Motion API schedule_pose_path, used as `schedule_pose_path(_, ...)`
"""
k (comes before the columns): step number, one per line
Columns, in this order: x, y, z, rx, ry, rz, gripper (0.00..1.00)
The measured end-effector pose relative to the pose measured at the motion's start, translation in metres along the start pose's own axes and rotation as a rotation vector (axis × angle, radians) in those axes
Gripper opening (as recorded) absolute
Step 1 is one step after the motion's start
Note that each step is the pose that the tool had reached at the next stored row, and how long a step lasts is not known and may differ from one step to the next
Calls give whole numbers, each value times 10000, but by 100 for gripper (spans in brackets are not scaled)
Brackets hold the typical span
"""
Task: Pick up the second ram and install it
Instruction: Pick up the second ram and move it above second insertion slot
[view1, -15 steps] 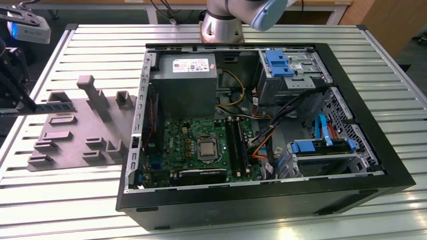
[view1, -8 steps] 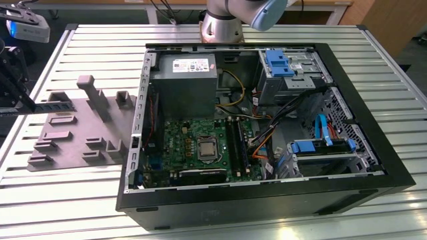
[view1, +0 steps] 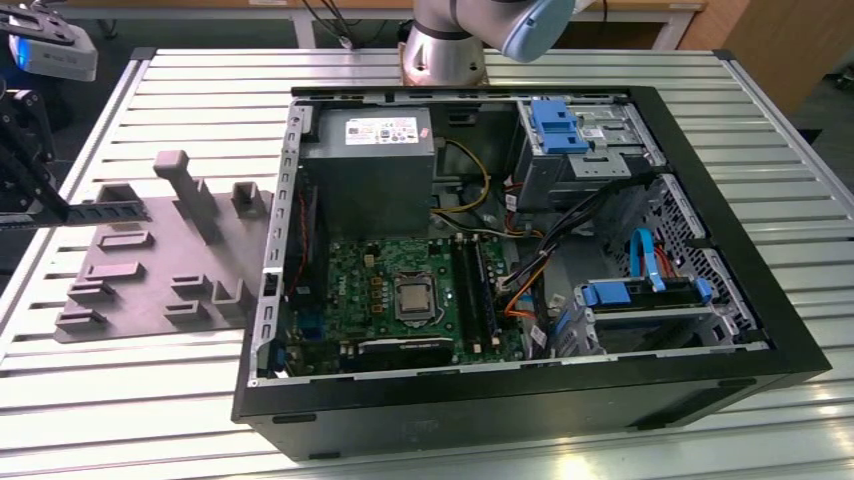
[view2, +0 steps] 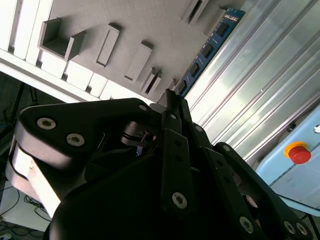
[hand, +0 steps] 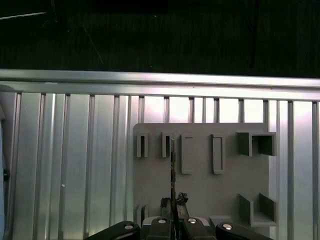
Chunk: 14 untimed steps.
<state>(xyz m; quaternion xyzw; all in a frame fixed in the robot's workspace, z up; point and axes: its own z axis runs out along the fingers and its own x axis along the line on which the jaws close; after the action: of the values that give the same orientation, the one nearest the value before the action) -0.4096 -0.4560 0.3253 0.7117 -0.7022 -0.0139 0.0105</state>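
Above grey tray (hand: 210, 200), claw (hand: 173, 202) seemingly grips second ram (view2: 207, 47).

The second ram (view2: 207, 50) is blue with dark chips, the tray (view1: 160, 255) grey, the ribbed table (view1: 160, 400) silver.

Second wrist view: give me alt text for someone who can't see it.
The black gripper holds one end of the second ram, a thin blue circuit-board stick pointing away from the camera. Beyond it are a grey fixture plate with raised slots, a ribbed metal table and a red button.
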Motion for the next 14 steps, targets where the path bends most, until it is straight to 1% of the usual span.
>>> schedule_pose_path(14, 0, 2, -57, 1, 20, 1, 14)
